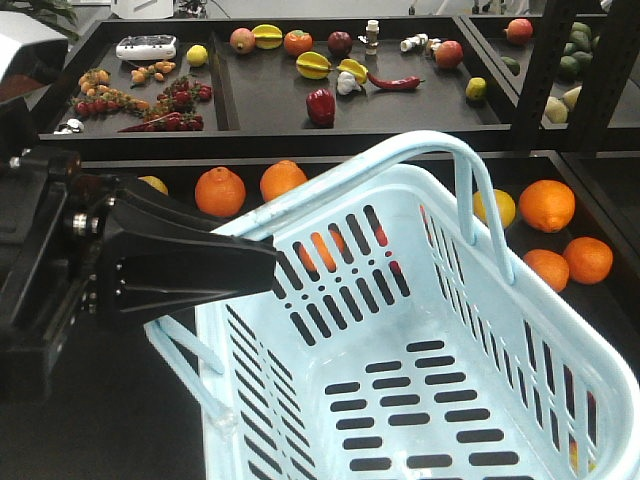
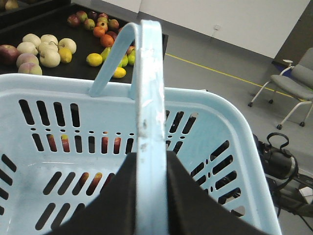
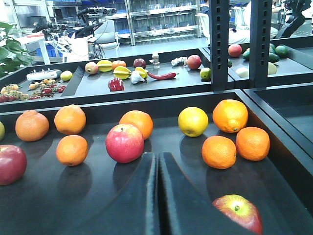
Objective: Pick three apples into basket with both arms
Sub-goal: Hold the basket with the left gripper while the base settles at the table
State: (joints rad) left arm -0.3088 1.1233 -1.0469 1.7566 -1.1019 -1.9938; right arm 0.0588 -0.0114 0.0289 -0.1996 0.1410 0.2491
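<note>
1. The left end effector (image 2: 149,164) is clenched on the hoop handle of the basket (image 1: 400,320). It holds the basket mouth-up beside the fruit, seemingly so that fruit can drop in. The basket is empty.
2. The right end effector (image 3: 157,159) is pinched closed on nothing, low over the tray (image 3: 98,196).
3. The apples lie on the tray: one (image 3: 124,142) at its 11 o'clock, one (image 3: 238,211) at 4 o'clock, and one (image 3: 10,164) at 9 o'clock.
4. It would likely need to open before taking the nearest one.

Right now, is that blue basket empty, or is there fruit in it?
Empty, as far as shown: the basket shows a bare slotted floor in the front view. The apples lie outside on the tray.
</note>
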